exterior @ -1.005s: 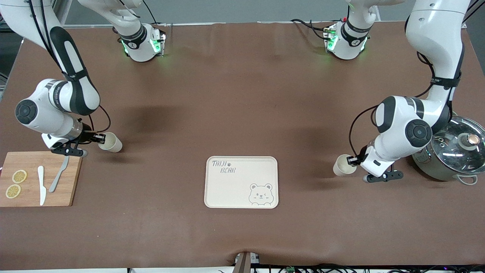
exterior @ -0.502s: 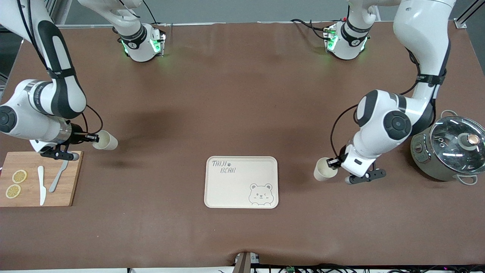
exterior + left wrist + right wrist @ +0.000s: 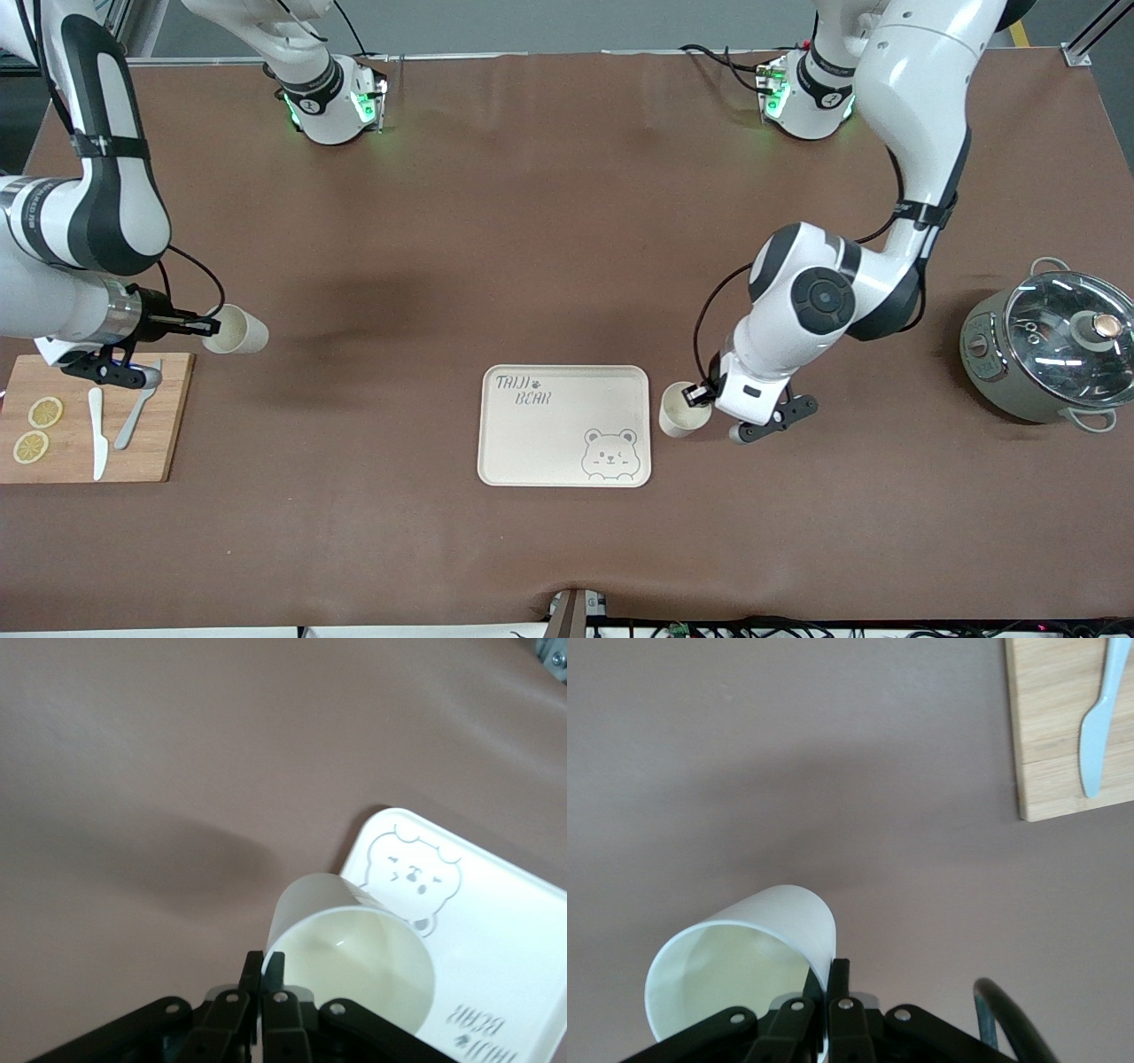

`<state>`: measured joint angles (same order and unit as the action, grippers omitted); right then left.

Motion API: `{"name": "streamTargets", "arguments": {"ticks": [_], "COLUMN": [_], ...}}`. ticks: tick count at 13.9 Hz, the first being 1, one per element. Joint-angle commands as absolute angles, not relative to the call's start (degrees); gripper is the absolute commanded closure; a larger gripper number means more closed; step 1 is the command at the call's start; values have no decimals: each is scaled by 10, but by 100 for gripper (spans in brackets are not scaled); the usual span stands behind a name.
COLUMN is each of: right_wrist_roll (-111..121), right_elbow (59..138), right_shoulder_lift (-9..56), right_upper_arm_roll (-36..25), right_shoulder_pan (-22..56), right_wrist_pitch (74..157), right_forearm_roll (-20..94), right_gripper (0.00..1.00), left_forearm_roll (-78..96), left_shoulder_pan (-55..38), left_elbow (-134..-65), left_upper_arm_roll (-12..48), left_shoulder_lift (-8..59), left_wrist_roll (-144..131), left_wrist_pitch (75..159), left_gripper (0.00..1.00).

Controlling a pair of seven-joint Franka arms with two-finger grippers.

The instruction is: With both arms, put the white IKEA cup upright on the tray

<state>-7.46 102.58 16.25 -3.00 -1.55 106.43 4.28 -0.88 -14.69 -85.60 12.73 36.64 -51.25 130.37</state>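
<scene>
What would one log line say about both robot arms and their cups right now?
left gripper: shut on cup, beside tray | right gripper: shut on second cup, by cutting board | tray: no cup yet

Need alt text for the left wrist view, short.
The left gripper is shut on the rim of a white cup, held tilted over brown table beside the cream tray, at its bear-face corner.

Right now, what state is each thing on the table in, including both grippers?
Left gripper: shut on cup by the rim, beside the tray.
Right gripper: shut on second cup, tilted, near the cutting board.
Tray: bare.
Pot: lid on.
Cutting board: holds lemon slices, knives.
</scene>
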Motion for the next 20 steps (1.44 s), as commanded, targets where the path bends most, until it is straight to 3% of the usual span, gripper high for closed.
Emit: {"name": "streamTargets", "arguments": {"ticks": [1, 5, 14, 15, 16, 17, 20], "right_wrist_roll": [-152, -291, -497, -517, -536, -555, -617], "right_elbow": [996, 942, 890, 882, 870, 858, 818], "right_shoulder_lift": [166, 192, 257, 265, 276, 289, 329], "right_upper_arm_roll": [0, 65, 176, 189, 199, 213, 248], "right_shoulder_pan": [-12, -12, -11, -11, -11, -10, -4], "right_wrist_pitch": [1042, 1002, 1002, 1002, 1002, 1003, 1004], "right_forearm_roll": [45, 47, 47, 47, 47, 47, 45], "right_gripper": [100, 100, 100, 100, 100, 100, 100], "left_forearm_roll": [2, -1, -2, -2, -3, -3, -4], "left_shoulder_pan": [-168, -199, -231, -231, -231, -231, -223], "left_elbow": [-803, -780, -780, -780, -780, -778, -771], "left_upper_arm_roll": [124, 119, 102, 102, 101, 98, 98], "left_shoulder_lift": [406, 434, 464, 463, 461, 459, 440], "left_wrist_roll": [-557, -615, -635, -635, -633, -633, -629], "left_wrist_pitch": [1290, 1293, 1301, 1301, 1301, 1302, 1299], "left_gripper": [100, 100, 100, 85, 20, 0, 0]}}
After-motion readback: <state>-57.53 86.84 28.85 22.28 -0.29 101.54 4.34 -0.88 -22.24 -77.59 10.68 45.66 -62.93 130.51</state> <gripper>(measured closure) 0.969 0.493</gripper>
